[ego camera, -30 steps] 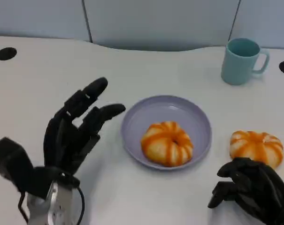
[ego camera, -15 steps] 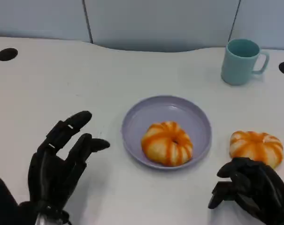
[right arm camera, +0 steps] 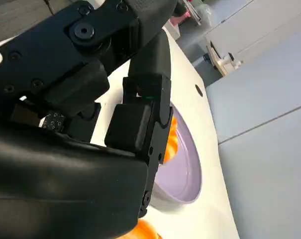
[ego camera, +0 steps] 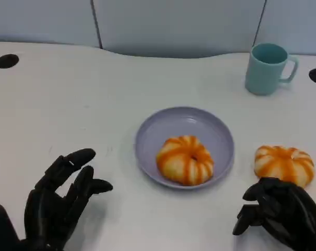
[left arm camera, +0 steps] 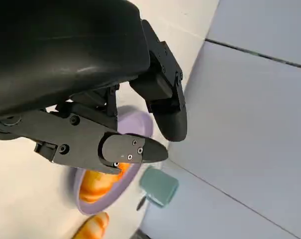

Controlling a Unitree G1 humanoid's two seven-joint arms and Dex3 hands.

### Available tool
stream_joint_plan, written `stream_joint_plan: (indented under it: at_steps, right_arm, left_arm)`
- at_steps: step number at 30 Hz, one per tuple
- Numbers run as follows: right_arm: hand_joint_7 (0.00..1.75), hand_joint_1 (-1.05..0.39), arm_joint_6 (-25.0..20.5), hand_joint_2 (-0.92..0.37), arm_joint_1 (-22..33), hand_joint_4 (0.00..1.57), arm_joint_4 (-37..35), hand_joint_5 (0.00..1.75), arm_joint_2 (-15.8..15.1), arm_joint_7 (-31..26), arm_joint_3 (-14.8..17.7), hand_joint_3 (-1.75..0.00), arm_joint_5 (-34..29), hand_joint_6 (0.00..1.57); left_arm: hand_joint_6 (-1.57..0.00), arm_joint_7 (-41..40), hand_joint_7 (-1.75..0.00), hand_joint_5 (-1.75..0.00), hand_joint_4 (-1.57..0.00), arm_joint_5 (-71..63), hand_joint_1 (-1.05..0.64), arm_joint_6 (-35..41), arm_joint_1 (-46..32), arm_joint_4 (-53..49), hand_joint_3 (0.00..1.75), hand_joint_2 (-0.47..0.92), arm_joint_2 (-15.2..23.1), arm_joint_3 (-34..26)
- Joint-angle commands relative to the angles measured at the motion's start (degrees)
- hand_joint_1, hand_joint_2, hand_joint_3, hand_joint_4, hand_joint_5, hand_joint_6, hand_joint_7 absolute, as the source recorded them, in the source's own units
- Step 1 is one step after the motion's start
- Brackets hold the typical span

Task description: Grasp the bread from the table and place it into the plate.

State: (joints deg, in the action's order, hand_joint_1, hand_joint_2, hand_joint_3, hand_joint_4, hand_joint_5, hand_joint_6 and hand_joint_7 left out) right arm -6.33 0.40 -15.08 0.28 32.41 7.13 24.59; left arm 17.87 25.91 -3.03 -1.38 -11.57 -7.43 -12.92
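— So, where was the bread?

— I saw one bun (ego camera: 185,159) lying in the plate (ego camera: 152,125). A second bun (ego camera: 284,164) lay on the table (ego camera: 69,104), just right of the plate, apart from it.

— And your hands?

— My left hand (ego camera: 58,204) was low at the left, well apart from the plate, fingers spread, holding nothing. My right hand (ego camera: 278,212) was just in front of the second bun, fingers curled in, empty. A mug (ego camera: 266,68) stood at the far right.
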Motion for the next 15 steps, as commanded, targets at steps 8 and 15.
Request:
stream_joint_plan:
  at_steps: [8,15]
  right_arm:
    - [0.44,-0.93,0.2,-0.68,0.6,1.43,0.7,0.67,-1.1,0.4,0.5,0.00,0.5,1.43]
    - [0.43,-0.97,0.3,-0.67,-0.9,1.44,-1.7,0.65,-1.8,1.1,1.4,0.00,0.8,1.45]
  left_arm:
    - [-0.67,0.3,-0.99,-1.49,-0.70,-1.8,-0.31,-0.8,-2.1,-1.6,0.34,0.92,1.4,-0.2]
    - [-0.63,-0.7,-1.09,-1.58,-0.67,-3.6,-0.31,-1.3,-2.3,-2.2,0.35,0.92,1.6,0.3]
